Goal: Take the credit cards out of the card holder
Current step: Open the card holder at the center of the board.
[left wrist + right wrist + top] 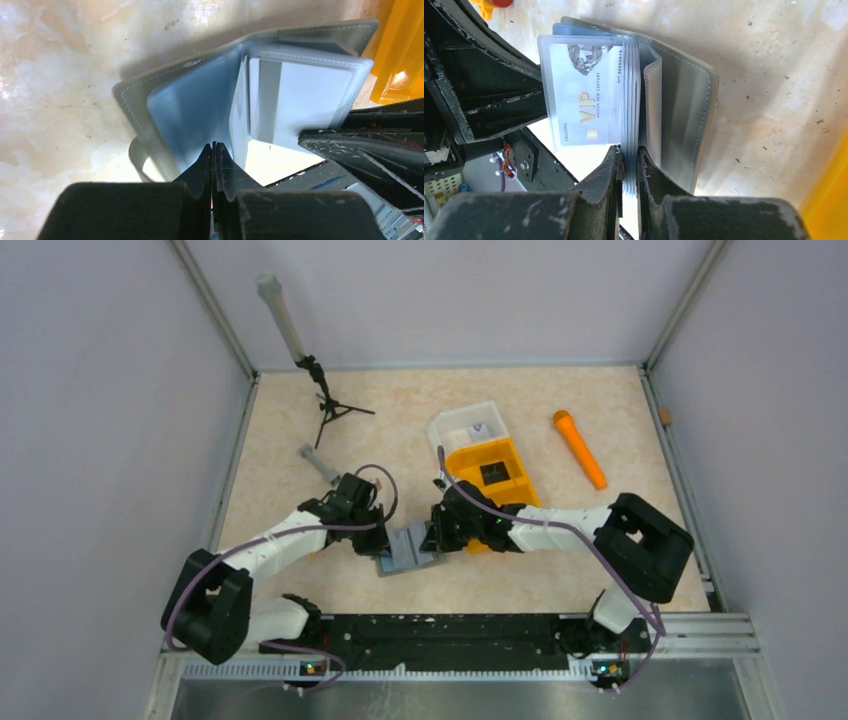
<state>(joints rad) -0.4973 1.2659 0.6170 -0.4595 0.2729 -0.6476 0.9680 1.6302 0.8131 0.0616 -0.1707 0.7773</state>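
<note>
Only the right gripper is gripping the card holder; it is lying open near the middle of the table, just beside the orange bin. On the left, the left gripper is shut and empty over the holder. In the middle, clear sleeves are fanning up from the fold, and the credit cards are sitting inside them, a pale one marked VIP facing the right wrist camera. On the right, the right gripper is pinching the bundle of sleeves near the fold, not a card itself. As I am judging it, the left side should be holding firm while the right is moving to a card's free edge and drawing it straight along its sleeve; a sideways pull is likely to drag the whole holder
</note>
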